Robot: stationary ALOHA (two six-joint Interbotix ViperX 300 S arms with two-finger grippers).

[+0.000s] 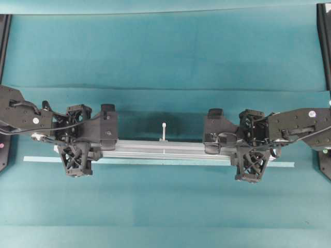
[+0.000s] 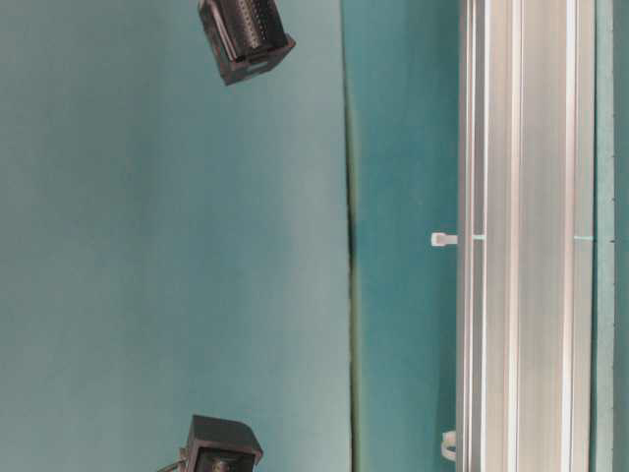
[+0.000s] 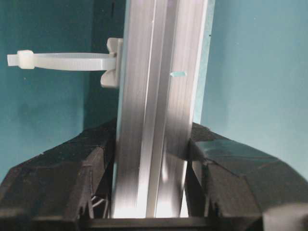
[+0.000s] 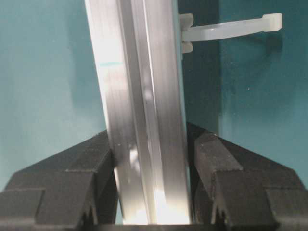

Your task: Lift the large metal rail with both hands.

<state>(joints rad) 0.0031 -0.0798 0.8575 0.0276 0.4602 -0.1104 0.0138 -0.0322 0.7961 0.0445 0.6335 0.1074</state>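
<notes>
The large metal rail (image 1: 165, 149) is a long grooved silver bar held crosswise between both arms, and it casts a shadow on the teal cloth beyond it. My left gripper (image 1: 85, 147) is shut on the bar near its left end, one black finger pressed to each side (image 3: 151, 159). My right gripper (image 1: 248, 150) clamps it the same way near the right end (image 4: 149, 159). A white cable tie (image 1: 164, 132) juts from the far edge at mid-length; it also shows in both wrist views, as a white cable tie (image 3: 62, 61) on the left and a white cable tie (image 4: 226, 29) on the right. In the table-level view the rail (image 2: 521, 236) fills the right side.
A thin pale tape strip (image 1: 41, 159) lies on the cloth just in front of the rail and runs past both of its ends. Black frame posts (image 1: 323, 46) stand at the far corners. A fold in the teal cloth (image 1: 165, 89) crosses behind the arms.
</notes>
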